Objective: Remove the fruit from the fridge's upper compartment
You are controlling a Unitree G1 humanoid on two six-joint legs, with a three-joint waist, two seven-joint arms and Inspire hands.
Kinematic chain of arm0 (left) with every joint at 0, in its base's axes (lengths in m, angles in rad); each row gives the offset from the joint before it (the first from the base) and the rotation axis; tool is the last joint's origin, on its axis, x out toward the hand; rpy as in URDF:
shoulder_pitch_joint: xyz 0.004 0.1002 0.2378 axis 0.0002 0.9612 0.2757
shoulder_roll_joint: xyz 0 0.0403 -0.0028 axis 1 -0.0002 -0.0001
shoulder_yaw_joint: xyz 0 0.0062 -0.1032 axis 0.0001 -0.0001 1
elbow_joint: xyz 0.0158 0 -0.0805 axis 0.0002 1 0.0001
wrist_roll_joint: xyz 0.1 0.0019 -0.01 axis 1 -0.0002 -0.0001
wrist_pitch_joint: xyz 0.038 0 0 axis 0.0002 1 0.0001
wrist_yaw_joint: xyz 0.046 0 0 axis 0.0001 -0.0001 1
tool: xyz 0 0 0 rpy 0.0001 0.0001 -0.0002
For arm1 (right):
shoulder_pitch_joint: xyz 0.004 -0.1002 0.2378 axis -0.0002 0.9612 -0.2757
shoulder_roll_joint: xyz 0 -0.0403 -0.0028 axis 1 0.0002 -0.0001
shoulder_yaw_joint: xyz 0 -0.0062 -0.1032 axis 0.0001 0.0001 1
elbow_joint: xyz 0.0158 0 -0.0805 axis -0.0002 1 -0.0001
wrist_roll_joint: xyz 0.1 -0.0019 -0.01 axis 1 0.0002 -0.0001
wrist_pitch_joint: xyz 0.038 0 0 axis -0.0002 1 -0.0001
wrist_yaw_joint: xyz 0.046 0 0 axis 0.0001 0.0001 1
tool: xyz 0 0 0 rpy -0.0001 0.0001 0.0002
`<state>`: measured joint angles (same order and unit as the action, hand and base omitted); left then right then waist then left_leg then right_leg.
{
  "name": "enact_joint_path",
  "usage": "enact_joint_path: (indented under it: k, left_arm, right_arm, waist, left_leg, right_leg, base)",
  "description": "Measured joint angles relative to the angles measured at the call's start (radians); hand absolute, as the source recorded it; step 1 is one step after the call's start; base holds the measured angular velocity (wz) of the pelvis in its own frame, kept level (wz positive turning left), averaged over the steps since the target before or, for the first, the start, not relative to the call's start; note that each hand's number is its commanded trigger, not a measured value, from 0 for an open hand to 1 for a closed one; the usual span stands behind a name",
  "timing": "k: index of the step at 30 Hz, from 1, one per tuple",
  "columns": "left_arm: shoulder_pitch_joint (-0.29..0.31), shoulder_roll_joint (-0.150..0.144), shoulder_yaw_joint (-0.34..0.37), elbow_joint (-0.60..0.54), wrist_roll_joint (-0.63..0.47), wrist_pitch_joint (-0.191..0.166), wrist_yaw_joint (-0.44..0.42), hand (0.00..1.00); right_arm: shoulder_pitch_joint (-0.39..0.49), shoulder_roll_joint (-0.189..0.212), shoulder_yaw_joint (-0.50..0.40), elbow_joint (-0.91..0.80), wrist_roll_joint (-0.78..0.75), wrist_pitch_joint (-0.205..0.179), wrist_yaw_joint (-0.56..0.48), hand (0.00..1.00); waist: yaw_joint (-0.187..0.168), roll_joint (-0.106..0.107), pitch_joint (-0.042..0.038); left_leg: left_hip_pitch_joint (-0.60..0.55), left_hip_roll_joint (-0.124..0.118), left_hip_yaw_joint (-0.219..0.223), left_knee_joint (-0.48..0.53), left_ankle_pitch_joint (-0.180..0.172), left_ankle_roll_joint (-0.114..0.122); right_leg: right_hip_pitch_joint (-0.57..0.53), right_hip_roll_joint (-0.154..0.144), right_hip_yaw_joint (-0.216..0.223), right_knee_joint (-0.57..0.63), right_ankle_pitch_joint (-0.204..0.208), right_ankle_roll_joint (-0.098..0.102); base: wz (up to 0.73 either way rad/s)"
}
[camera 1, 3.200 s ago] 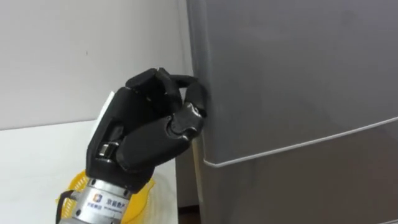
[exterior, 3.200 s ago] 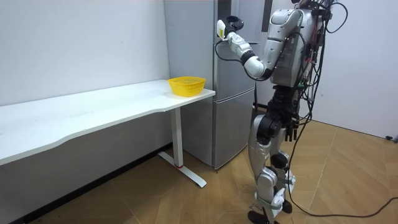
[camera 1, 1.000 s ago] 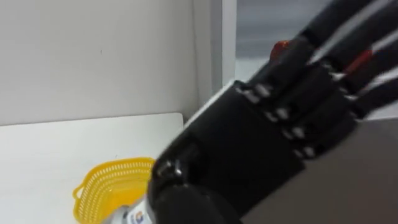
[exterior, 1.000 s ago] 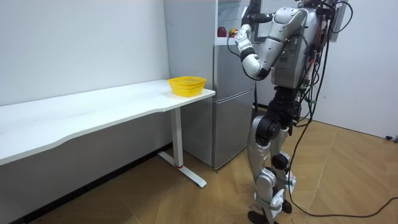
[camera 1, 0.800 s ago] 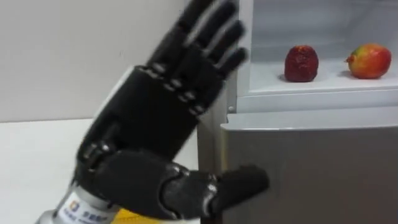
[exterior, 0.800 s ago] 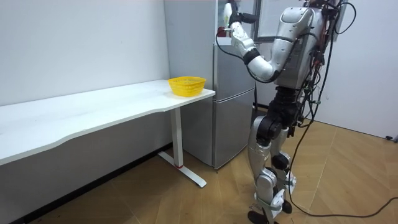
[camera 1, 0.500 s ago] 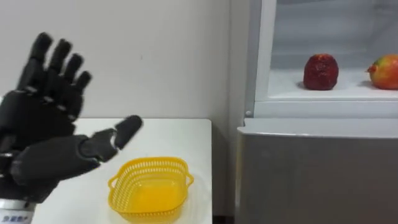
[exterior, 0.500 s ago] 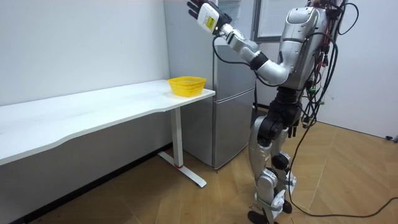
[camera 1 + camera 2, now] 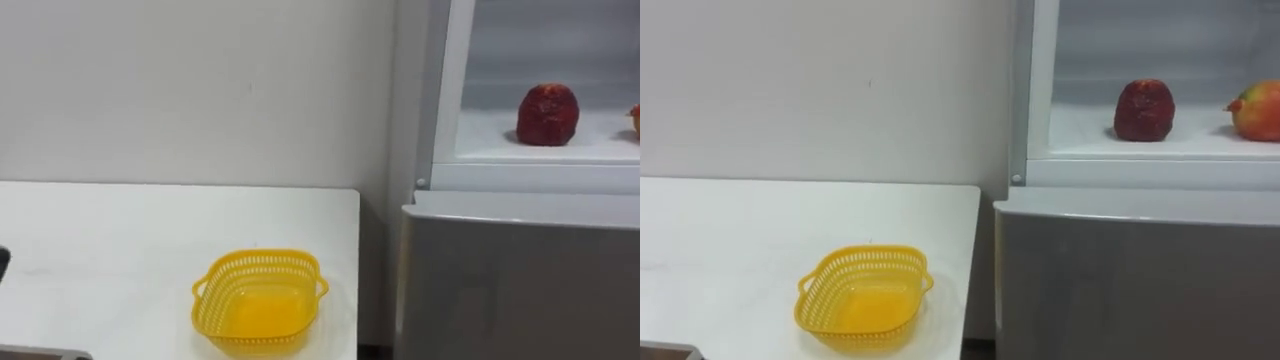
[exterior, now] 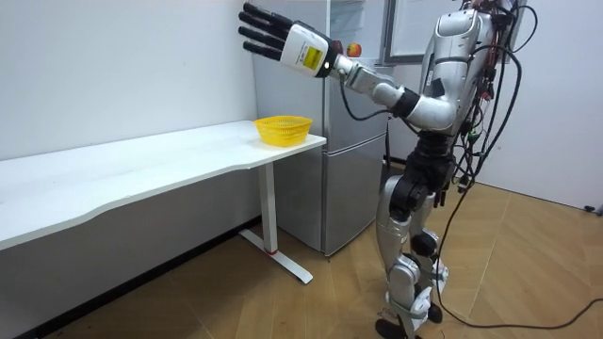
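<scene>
— What dominates the scene?

— A grey fridge (image 10: 350,160), with the robot standing on the wooden floor right in front of it. The upper compartment is open, its white shelf (image 9: 1160,146) exposed; the lower door (image 9: 1130,280) is closed.

— And beside it?

— A long white table (image 9: 100,250) against the wall, its end just beside the fridge.

— Where is the robot's hand?

— The left hand (image 10: 281,38) is held high at the end of an outstretched arm. In the room view it reaches away from the fridge toward that view's left and hangs above the table's fridge end. The fingers are straight and spread wide, and there is nothing in it.

— What sits on the table?

— A yellow mesh basket (image 9: 262,256) near the end closest to the fridge. The eye views show nothing inside it.

— So where is what it came for?

— On the shelf of the upper compartment. A dark red fruit (image 9: 1143,110) sits upright toward the shelf's left side. A red-and-yellow fruit (image 9: 1258,110) rests near it on the right, apart from it and partly cut off by the picture's edge. The hand is well clear of both.
</scene>
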<state>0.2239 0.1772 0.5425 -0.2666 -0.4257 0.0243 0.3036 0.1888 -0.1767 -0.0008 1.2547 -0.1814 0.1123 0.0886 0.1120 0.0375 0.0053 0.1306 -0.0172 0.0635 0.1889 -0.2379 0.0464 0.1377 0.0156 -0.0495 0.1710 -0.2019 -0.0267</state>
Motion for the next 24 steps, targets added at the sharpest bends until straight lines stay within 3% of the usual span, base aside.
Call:
enact_joint_path:
  k: [3, 5, 8, 11, 15, 24]
  left_arm:
    - [0.025, -0.002, -0.031, 0.143, 0.012, -0.004, 0.000, 0.00]
    - [0.069, -0.003, -0.099, 0.312, 0.124, -0.003, -0.007, 0.00]
    - [0.082, -0.004, -0.187, 0.531, 0.227, 0.004, -0.017, 0.00]
    - [0.082, -0.004, -0.240, 0.694, 0.233, 0.010, -0.034, 0.00]
    - [0.073, -0.003, -0.270, 0.924, 0.243, 0.013, -0.066, 0.00]
    - [0.085, -0.009, -0.272, 1.139, 0.314, 0.022, -0.169, 0.00]
  right_arm:
    - [0.011, -0.004, -0.001, -0.007, 0.001, 0.009, 0.003, 0.00]
    - [0.011, -0.010, -0.002, -0.012, 0.001, 0.010, 0.014, 0.00]
    - [0.008, -0.012, -0.002, -0.015, -0.004, 0.007, 0.026, 0.00]
    - [-0.005, -0.016, -0.002, -0.013, 0.006, 0.007, 0.035, 0.00]
    - [-0.011, -0.030, -0.002, -0.015, 0.018, -0.003, 0.036, 0.00]
    - [0.013, -0.032, -0.010, -0.010, 0.000, -0.001, 0.056, 0.00]
  waist:
    - [0.001, -0.004, -0.0011]
    - [0.000, -0.009, -0.0039]
    - [-0.008, -0.011, -0.0065]
    - [-0.013, -0.025, -0.0006]
    - [-0.024, -0.023, -0.0008]
    - [-0.035, -0.009, 0.0005]
  left_leg:
    - [0.000, 0.000, -0.010, 0.000, 0.000, -0.001]
    - [0.002, 0.000, -0.010, -0.001, -0.001, -0.002]
    - [0.000, 0.000, -0.013, 0.002, -0.001, -0.002]
    - [-0.001, 0.002, -0.013, 0.009, -0.005, -0.004]
    - [0.000, 0.003, -0.009, 0.013, -0.017, -0.003]
    - [0.006, 0.005, -0.006, 0.010, -0.017, -0.003]
  right_leg:
    - [0.004, -0.002, -0.007, 0.000, -0.004, -0.001]
    - [0.006, -0.001, -0.009, -0.002, -0.004, -0.001]
    - [0.010, -0.002, -0.014, -0.002, -0.004, -0.001]
    - [0.015, -0.002, -0.013, -0.003, -0.005, -0.002]
    - [0.022, 0.002, -0.009, -0.005, -0.005, -0.001]
    - [0.020, 0.002, -0.010, -0.002, -0.005, -0.001]
  base:
    - [0.10]
    - [0.00]
    - [0.04]
    - [0.04]
    - [-0.06]
    - [0.00]
